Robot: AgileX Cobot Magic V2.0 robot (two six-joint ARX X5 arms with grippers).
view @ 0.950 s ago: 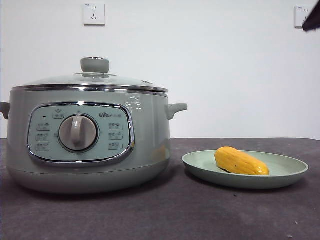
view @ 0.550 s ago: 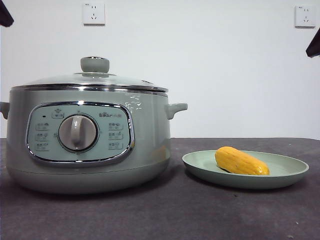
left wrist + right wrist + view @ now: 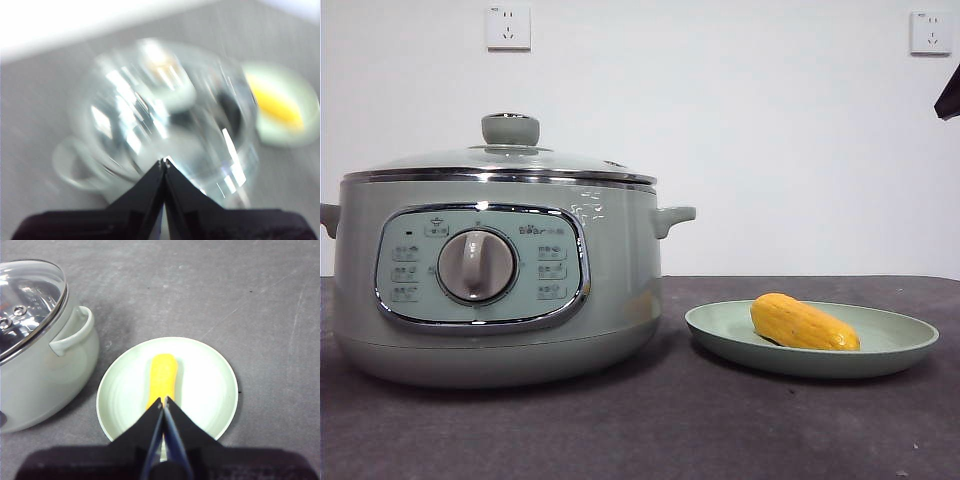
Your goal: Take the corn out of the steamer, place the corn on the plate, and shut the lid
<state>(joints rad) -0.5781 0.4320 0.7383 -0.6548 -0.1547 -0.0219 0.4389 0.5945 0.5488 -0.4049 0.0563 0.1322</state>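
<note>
The sage-green steamer stands at the left with the glass lid seated on it, knob up. The corn lies on the pale-green plate to the steamer's right. In the right wrist view the right gripper is shut and empty, high above the corn and plate; the steamer and lid show beside them. In the blurred left wrist view the left gripper is shut and empty above the lid. A black tip shows at the front view's right edge.
Two wall sockets are on the white wall behind. The dark grey tabletop runs in front of the steamer and plate. The steamer's side handle juts toward the plate.
The black tip at the top left corner of the front view has left the picture. The tip at the right edge has hardly moved. Steamer, lid, plate and corn are still.
</note>
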